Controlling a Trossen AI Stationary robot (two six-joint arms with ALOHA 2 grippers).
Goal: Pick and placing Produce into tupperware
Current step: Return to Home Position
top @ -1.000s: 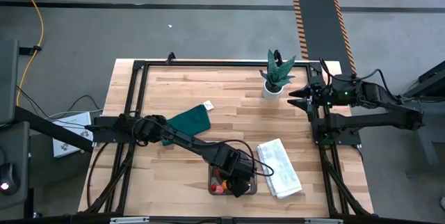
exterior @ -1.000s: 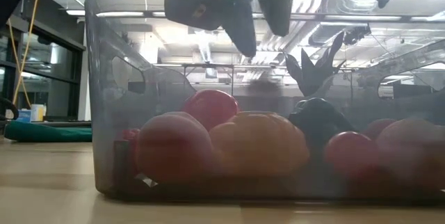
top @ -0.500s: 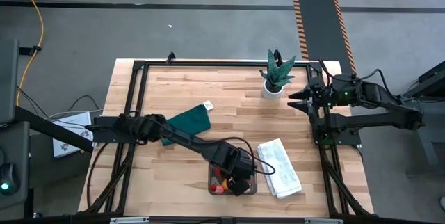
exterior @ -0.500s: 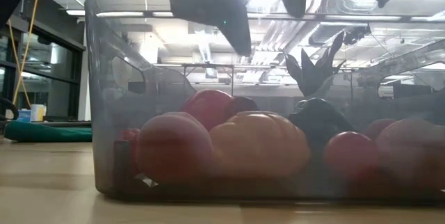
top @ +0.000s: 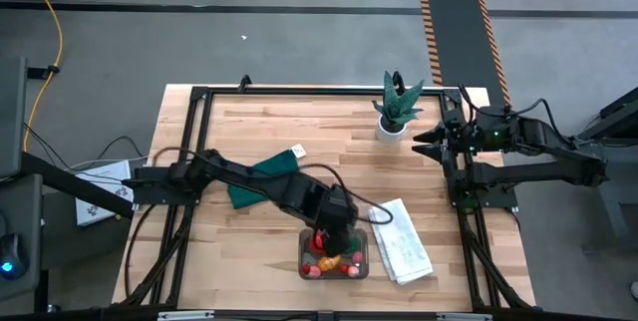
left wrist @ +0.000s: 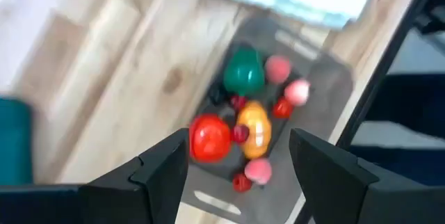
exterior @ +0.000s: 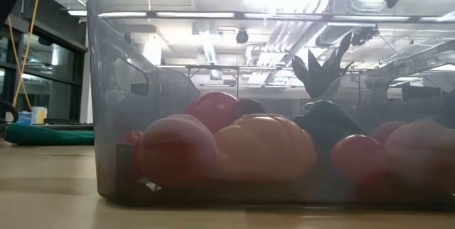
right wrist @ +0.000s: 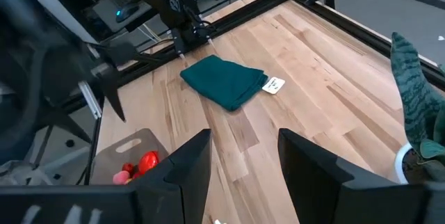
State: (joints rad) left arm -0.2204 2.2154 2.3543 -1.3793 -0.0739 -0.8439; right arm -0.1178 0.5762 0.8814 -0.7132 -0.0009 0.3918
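Note:
The tupperware, a clear greyish container, sits near the table's near edge and fills the low view. Inside it lie several produce pieces: orange, red, pink, green and dark red. My left gripper hangs open above the container's far side and holds nothing. My right gripper waits open at the table's right edge, beside the potted plant.
A folded white towel lies right of the container, touching or nearly touching it. A dark green cloth lies under the left arm. The potted plant stands near the far right corner. A black frame rims the table.
My left gripper has risen out of the container and drawn back a little toward the far edge; in the low view its fingers spread apart and left the top of the picture. A small dark red piece now lies among the produce beside the red one.

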